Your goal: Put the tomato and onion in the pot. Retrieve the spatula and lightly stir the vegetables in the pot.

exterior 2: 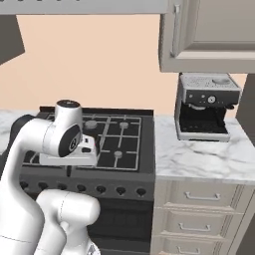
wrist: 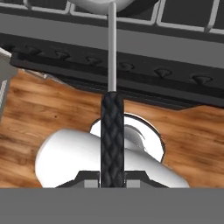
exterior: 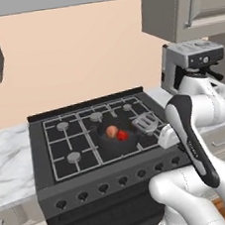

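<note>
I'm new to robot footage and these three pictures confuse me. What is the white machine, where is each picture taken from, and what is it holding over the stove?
The white machine is a robot arm on a base that can drive, in a rendered kitchen. Two pictures come from cameras on that base, behind the arm to its left and right, both looking at the same stove. The third comes from a camera on the hand, looking along the gripper. On the stove sits a dark pot with the red tomato and the paler onion inside it. The gripper is shut on the black handle of a spatula; in the left base view its silver head hovers by the pot's right rim. A coffee machine stands on the marble counter to the right.
</note>
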